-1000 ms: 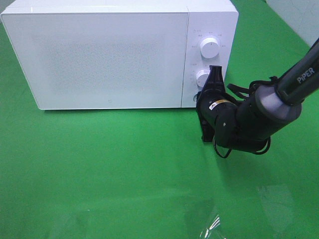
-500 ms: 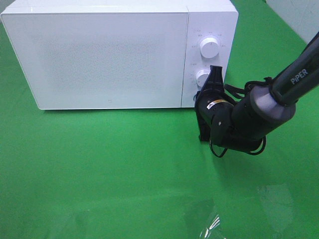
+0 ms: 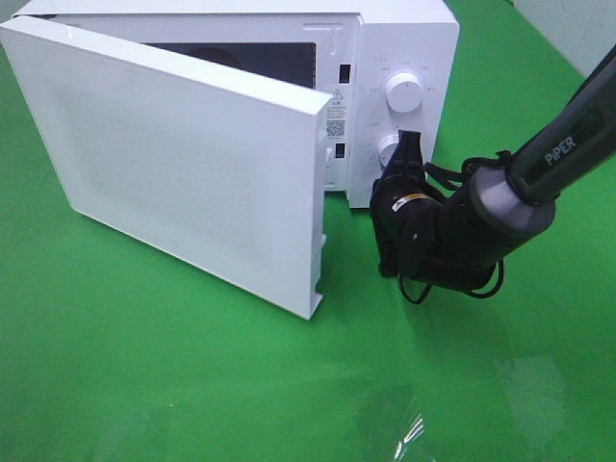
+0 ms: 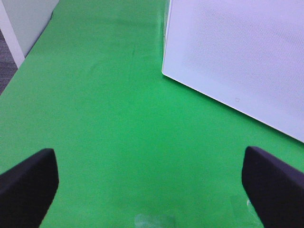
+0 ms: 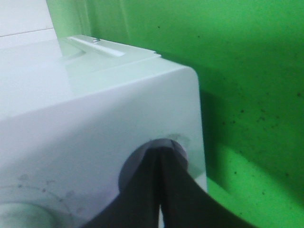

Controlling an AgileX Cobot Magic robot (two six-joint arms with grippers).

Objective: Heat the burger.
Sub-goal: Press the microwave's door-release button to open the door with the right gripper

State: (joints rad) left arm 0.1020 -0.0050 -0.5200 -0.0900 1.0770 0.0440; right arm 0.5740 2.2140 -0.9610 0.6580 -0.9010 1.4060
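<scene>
The burger is not in any view. The white microwave [image 3: 404, 38] stands at the back of the green table, and its door [image 3: 183, 164] hangs swung open towards the front left, showing a dark cavity [image 3: 241, 53]. My right gripper [image 3: 399, 168] is shut, with nothing held, and its tips press against the round button [image 5: 135, 164] low on the control panel [image 5: 95, 133]. My left gripper [image 4: 152, 190] is open and empty above bare green cloth, left of the door [image 4: 242, 52]; the exterior view does not show it.
Two white knobs [image 3: 404, 91] [image 3: 390, 149] sit on the panel above my right gripper. The open door reaches well out over the table's left middle. Green cloth [image 3: 192, 385] covers the front, with a scrap of clear tape [image 3: 409, 433].
The microwave door was shut and has now sprung open, swinging out to the front left. My right gripper has moved slightly in towards the panel.
</scene>
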